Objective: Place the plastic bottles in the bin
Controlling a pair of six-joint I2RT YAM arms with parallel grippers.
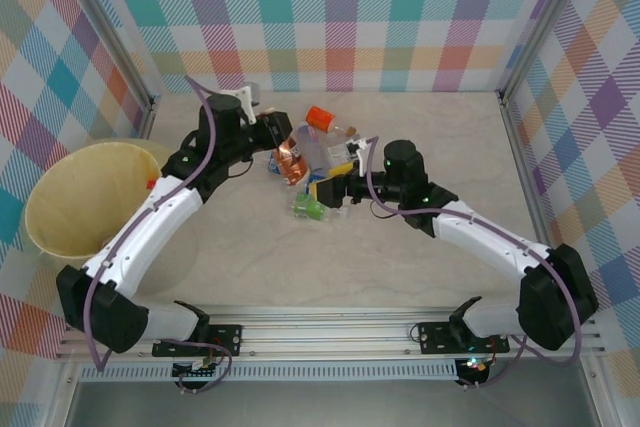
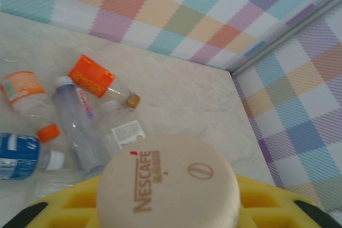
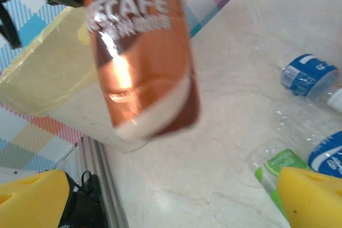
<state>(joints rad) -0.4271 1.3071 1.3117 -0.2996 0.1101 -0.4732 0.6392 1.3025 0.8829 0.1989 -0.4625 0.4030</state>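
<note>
Reaching in over the heap from the left, the left claw (image 1: 278,142) is clamped on a brown Nescafe bottle (image 1: 292,162). From that wrist you look straight at the bottle's pale round end, seated between the yellow pads (image 2: 262,201). The bottle is held tilted, up off the desk (image 1: 300,267), at the left side of the pile. It is well apart from the bin (image 1: 60,197), the big pale yellow tub standing at the left edge of the desk beside the left arm. The right claw (image 3: 172,198) faces the brown bottle with its yellow fingers (image 3: 312,196) spread wide, gripping nothing. The bottle shows blurred in front of it, touching neither finger. The other plastic bottles (image 1: 325,152) lie in a loose cluster at the middle of the desk, between the two claws. An orange-labelled bottle (image 1: 322,117) lies at the back and a green-labelled bottle (image 1: 308,207) at the front, close to the right claw. A blue-labelled bottle (image 3: 307,76) lies on its side on the bare desk.
</note>
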